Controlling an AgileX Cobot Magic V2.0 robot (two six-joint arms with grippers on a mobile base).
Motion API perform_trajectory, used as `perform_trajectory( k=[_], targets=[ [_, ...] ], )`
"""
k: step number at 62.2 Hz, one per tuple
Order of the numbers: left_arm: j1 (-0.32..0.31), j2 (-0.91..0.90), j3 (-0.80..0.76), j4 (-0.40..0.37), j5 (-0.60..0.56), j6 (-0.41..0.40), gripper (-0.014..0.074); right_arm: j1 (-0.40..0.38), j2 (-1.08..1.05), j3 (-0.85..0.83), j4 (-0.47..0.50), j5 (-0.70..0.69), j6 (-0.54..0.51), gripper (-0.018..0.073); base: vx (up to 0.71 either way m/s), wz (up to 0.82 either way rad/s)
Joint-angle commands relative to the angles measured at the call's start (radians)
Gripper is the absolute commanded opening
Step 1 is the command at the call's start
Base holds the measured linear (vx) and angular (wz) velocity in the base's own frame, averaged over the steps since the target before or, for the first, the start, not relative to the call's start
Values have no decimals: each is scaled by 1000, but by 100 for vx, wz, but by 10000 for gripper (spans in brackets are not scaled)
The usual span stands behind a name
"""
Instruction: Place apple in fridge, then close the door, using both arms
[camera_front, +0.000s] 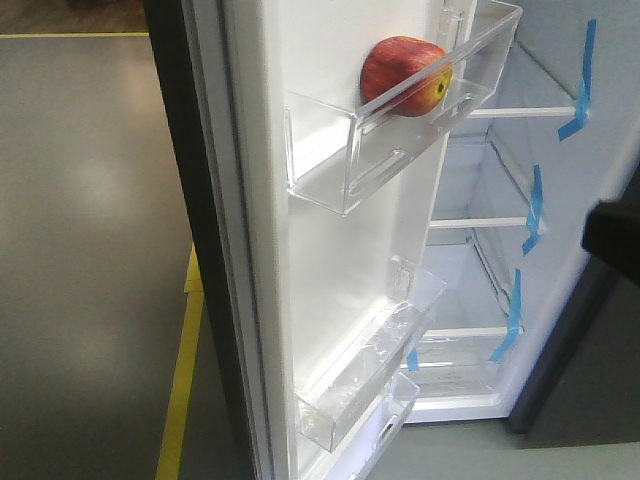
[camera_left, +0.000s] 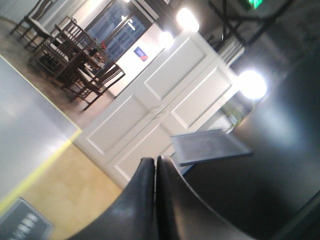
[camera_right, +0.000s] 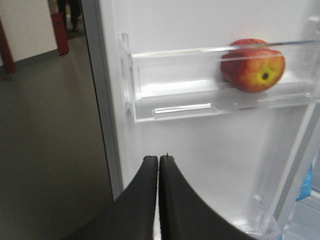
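The fridge stands open, white inside, with glass shelves marked by blue tape. Its door is swung wide and shows its white inner face. The red and yellow apple lies in the door's upper clear bin, on the bin's right side. In the right wrist view my right gripper is shut and empty. It sits below and left of the apple and the bin, apart from both. My left gripper is shut on nothing, beside a dark grey panel.
Lower clear bins line the door. Grey floor with a yellow line lies to the left of the door. A black shape juts in at the right edge. White double doors and wooden chairs stand far behind the left gripper.
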Motion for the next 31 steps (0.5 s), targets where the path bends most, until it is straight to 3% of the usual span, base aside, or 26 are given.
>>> perform_trajectory(
  k=[1,13,23,27,31],
  targets=[
    [-2,-16,21,-81,-90,-119,-6,-2,-107,104,40,-136,29,-5,0,0],
    [-2,-16,21,-166,-97,-281,-6,-2,-247,214,38,-135,95,-5,0,0],
    [-2,-16,19,-164,-116,-301,-6,-2,-287,224,30,-172,110,-5,0,0],
    [-2,-16,16,-164,-121,-363,-6,-2,-292,224,37,-206,110,-5,0,0],
    [-2,-16,4,-162,-118,-476,-6,-2,-292,222,43,-253,109,-5,0,0]
  ],
)
